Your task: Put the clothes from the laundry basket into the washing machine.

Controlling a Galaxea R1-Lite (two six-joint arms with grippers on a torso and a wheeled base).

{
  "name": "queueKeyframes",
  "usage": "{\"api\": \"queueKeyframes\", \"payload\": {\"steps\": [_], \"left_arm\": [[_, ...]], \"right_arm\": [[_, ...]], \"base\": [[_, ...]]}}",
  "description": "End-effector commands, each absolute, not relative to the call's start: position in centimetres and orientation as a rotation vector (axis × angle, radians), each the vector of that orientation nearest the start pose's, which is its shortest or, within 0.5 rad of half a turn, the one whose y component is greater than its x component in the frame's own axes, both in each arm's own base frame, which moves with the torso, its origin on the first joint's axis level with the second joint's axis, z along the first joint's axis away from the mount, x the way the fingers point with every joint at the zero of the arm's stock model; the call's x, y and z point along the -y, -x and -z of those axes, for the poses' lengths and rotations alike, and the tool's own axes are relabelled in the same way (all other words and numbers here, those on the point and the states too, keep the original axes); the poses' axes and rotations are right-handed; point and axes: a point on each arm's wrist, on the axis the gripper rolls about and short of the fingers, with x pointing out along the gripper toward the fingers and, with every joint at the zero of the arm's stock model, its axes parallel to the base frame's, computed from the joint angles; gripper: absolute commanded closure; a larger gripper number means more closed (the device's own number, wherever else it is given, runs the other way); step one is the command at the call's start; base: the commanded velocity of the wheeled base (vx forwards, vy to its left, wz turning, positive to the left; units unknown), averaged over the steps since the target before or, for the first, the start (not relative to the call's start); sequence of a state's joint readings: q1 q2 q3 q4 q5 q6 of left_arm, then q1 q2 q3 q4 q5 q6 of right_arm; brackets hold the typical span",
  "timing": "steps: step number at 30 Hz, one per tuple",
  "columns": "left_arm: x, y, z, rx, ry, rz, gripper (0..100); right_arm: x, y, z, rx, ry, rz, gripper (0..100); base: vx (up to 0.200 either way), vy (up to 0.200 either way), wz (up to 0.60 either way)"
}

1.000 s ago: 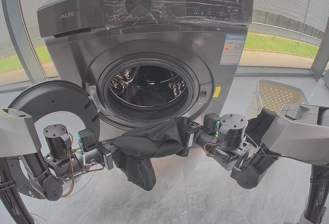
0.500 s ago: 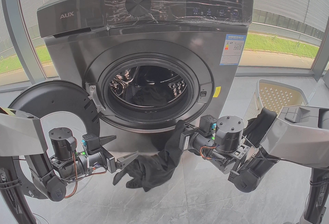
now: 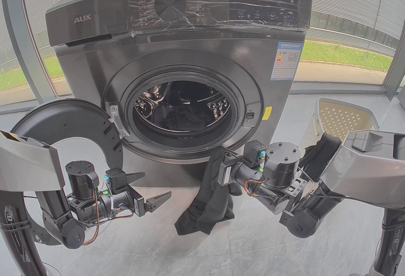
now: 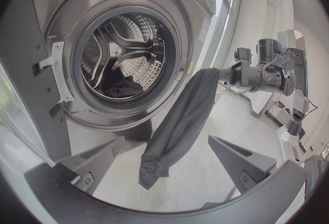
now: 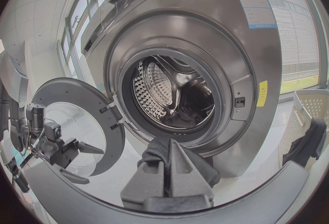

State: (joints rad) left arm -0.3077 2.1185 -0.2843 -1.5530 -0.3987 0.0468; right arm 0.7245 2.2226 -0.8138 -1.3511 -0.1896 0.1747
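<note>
**Head view: one dark garment hangs short of the drum**

The right claw (image 3: 222,170) is closed on the top of a black garment (image 3: 209,201), just in front of the washing machine (image 3: 181,57) and below the lip of its round opening. The cloth drops from the pinch, and its lower end hangs free in the air in front of the machine. The left claw (image 3: 157,183) is spread wide and empty, low down in front of the machine's swung-open door (image 3: 63,125).

The step in hand looks like the carry from basket to drum. The next move calls for a lift high enough that the trailing end clears the lip, then a push well inside before letting go. Otherwise the tail may snag on the rim or slide back out.

The right wrist view settles the grip, with both fingers (image 5: 186,173) pressed together on a bunched fold. From the head camera the cloth covers that pinch. The left wrist view gives the garment's whole hang and shows dark clothes (image 4: 120,86) already lying at the bottom of the drum. The laundry basket (image 3: 346,116) stands beside the machine, and another dark piece (image 5: 308,142) is draped over its rim.
</note>
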Motion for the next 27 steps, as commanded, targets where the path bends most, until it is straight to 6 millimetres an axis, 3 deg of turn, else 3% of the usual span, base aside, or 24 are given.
{"api": "queueKeyframes", "payload": {"steps": [1, 15, 27], "left_arm": [[9.4, -26.3, -3.4, -0.292, -0.033, 0.714, 0], [10.2, -26.1, -2.4, -0.331, -0.038, 0.741, 0], [10.5, -26.1, -1.3, -0.369, -0.039, 0.751, 0]], "right_arm": [[-25.4, -29.2, -7.9, -0.072, -0.157, -0.535, 100], [-26.3, -27.8, -13.7, 0.089, -0.231, -0.602, 100], [-26.7, -27.1, -17.0, 0.182, -0.278, -0.644, 100]], "base": [[0.000, 0.000, 0.00], [0.000, 0.000, 0.00], [0.000, 0.000, 0.00]]}}
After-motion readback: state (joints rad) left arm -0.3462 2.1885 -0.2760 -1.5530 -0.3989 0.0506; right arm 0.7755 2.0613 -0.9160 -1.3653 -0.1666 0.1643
